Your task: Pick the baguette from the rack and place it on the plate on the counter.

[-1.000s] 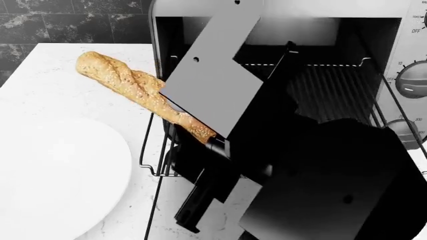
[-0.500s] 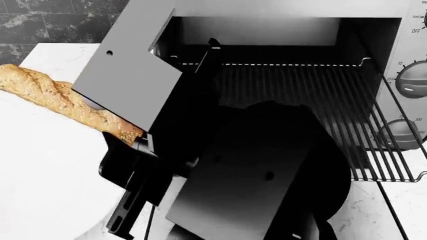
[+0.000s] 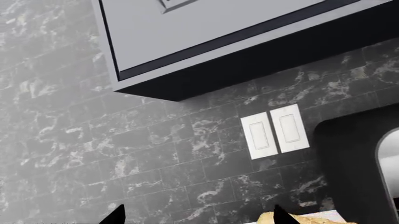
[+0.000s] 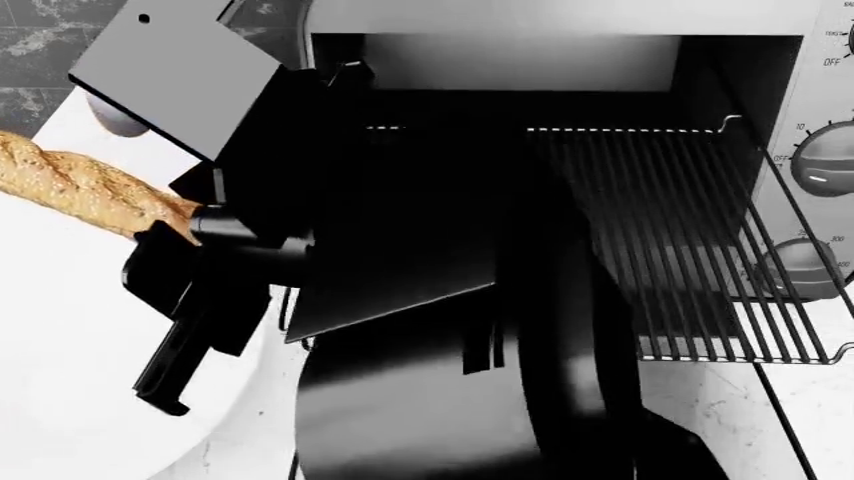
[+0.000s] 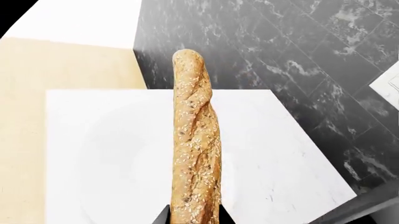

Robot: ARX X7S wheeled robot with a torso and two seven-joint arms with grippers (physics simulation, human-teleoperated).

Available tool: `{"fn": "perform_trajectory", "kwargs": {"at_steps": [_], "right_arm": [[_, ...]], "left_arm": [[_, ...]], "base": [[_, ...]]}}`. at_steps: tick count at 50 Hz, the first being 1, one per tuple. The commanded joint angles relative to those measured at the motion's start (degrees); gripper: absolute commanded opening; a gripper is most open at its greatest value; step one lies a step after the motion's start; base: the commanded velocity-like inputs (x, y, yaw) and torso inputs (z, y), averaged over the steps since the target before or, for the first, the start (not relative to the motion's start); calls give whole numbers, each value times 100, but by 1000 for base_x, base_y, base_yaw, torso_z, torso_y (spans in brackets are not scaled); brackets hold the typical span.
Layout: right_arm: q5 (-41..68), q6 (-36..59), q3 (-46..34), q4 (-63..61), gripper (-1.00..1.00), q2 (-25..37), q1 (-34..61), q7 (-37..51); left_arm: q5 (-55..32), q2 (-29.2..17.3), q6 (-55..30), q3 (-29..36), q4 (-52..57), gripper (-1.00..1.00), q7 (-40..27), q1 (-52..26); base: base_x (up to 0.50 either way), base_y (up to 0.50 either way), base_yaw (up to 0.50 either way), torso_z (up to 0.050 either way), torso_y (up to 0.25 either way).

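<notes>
While above the plate (image 5: 118,154) | right gripper (image 5: 194,213) clamps baguette (image 5: 195,154) | left gripper's state unclear

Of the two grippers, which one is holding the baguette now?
The right gripper. The baguette sticks out from between its fingers, over the plate. The left gripper faces the dark backsplash and isn't holding the baguette, though a bit of it shows near one fingertip.

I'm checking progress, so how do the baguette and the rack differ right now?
The baguette is golden-brown, seeded and held in the right tool above the plate; the rack is dark wire bars, bare, pulled out from the oven. Shared: both stand clear of the counter.
</notes>
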Motion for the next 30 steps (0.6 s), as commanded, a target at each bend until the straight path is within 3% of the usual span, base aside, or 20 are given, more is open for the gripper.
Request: {"fn": "perform_trajectory", "kwargs": {"at_steps": [1, 11, 17, 24, 30], "right_arm": [[3304, -32, 203, 541, -100, -20, 470, 2657], [5088, -1345, -346, 1861, -100, -20, 624, 4276], [5430, -2240, -903, 2824, -100, -7, 561, 4568], [5714, -2908, -1413, 3551, -100, -7, 553, 4681], [6648, -3785, -2445, 4444, -100, -23, 893, 4977]], "left_arm": [[21, -128, 235, -721, 21, 100, 36, 814], [-149, 201, -123, -2146, 105, 100, 294, 1725], [-120, 527, -387, -2997, 148, 100, 571, 2324], [23, 432, -159, -2995, 140, 100, 568, 2602], [135, 438, -32, -3152, 147, 100, 585, 2928]], "base": [[0, 0, 0, 0, 0], [0, 0, 0, 0, 0], [0, 0, 0, 0, 0], [0, 0, 0, 0, 0], [0, 0, 0, 0, 0]]}}
